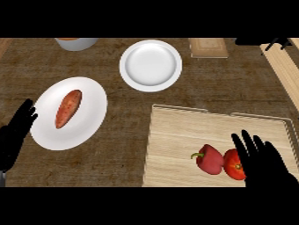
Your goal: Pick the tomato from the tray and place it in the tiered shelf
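Tomato on tray beside pepper, right hand spread, partly hiding it, left hand spread, lower left

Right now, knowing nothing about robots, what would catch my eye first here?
The red tomato and red pepper side by side on the wooden tray at lower right, with the black right hand open by the tomato. Then the orange sweet potato on the white plate at left.

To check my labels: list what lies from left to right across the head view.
left robot hand → sweet potato on its plate → empty plate → pepper → tomato → right robot hand
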Controlling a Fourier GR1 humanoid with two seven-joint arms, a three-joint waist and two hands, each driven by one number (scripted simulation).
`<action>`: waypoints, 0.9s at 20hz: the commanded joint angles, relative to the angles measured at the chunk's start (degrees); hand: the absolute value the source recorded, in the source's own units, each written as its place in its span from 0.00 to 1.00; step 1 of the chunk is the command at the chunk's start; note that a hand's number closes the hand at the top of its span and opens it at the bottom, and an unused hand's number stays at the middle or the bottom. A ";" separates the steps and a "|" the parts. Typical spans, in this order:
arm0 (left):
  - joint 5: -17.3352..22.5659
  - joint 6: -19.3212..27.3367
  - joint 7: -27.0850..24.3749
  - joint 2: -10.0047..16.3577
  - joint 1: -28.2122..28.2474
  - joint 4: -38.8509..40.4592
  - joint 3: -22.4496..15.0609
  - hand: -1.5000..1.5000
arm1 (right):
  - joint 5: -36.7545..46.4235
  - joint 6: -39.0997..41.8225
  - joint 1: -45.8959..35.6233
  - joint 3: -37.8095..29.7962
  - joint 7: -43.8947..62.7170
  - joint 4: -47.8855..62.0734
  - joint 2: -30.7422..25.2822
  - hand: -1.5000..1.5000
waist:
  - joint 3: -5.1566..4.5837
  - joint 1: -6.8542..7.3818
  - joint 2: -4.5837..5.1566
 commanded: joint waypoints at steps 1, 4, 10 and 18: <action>-0.03 -0.46 0.63 0.12 0.54 -0.34 1.37 0.50 | -1.79 8.85 -3.79 -2.10 5.35 3.82 3.59 0.00 | 0.10 0.07 0.01; -1.65 -0.44 -0.90 -1.61 0.43 0.61 0.83 0.50 | 1.21 7.87 -2.74 -1.10 4.44 4.93 5.28 0.00 | 0.12 -0.36 -0.07; -0.96 -1.85 2.60 -1.22 1.03 -2.51 3.09 0.50 | 2.34 5.32 -1.62 -7.65 -3.09 10.28 4.34 0.00 | 0.17 -0.37 -0.12; -4.82 -3.30 2.18 -5.05 1.03 -1.54 4.62 0.50 | 5.54 3.62 -3.16 -12.37 -12.49 18.54 7.35 0.00 | 0.17 -0.38 -0.09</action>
